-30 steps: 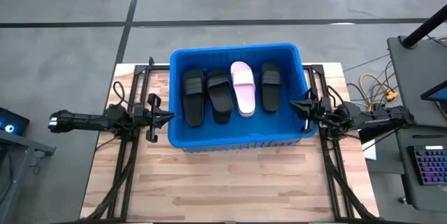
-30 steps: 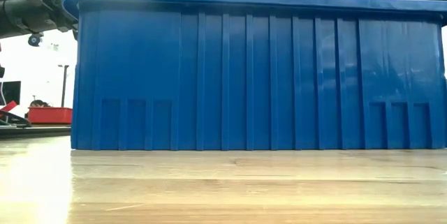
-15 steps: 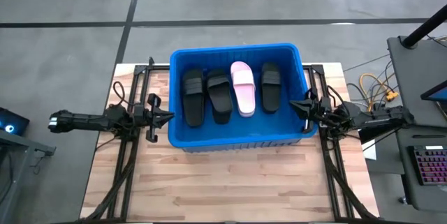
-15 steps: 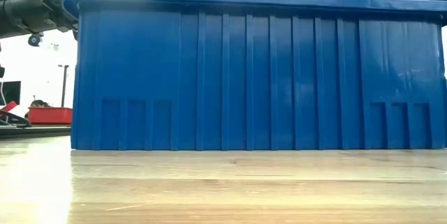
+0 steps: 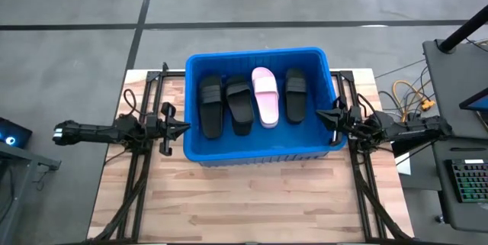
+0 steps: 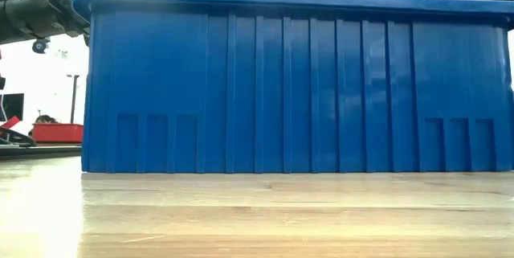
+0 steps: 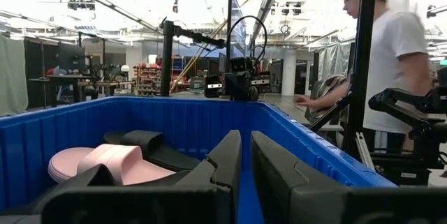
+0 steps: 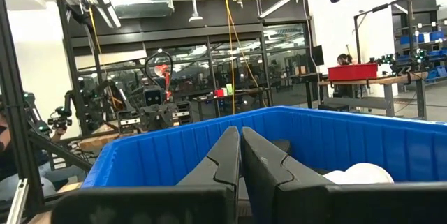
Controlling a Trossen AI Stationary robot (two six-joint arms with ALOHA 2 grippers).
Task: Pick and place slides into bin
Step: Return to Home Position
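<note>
The blue bin (image 5: 259, 152) stands on the wooden table and fills the low view (image 6: 297, 81). Three black slides (image 5: 211, 106) (image 5: 240, 106) (image 5: 295, 95) and one pale pink slide (image 5: 265, 96) lie side by side, soles down, on its floor. My left gripper (image 5: 181, 129) is shut and empty, just outside the bin's left rim at rim height. My right gripper (image 5: 322, 114) is shut and empty at the bin's right rim. The left wrist view shows the pink slide (image 7: 105, 165) and a black one (image 7: 150, 147) over the rim.
Bare wooden table (image 5: 259, 207) lies in front of the bin. Dark arm frames (image 5: 141, 184) (image 5: 366, 191) run along both table sides. A person (image 7: 391, 56) stands beyond the table's front side. A desk with a keyboard (image 5: 465, 180) and cables (image 5: 408, 96) lies to the right.
</note>
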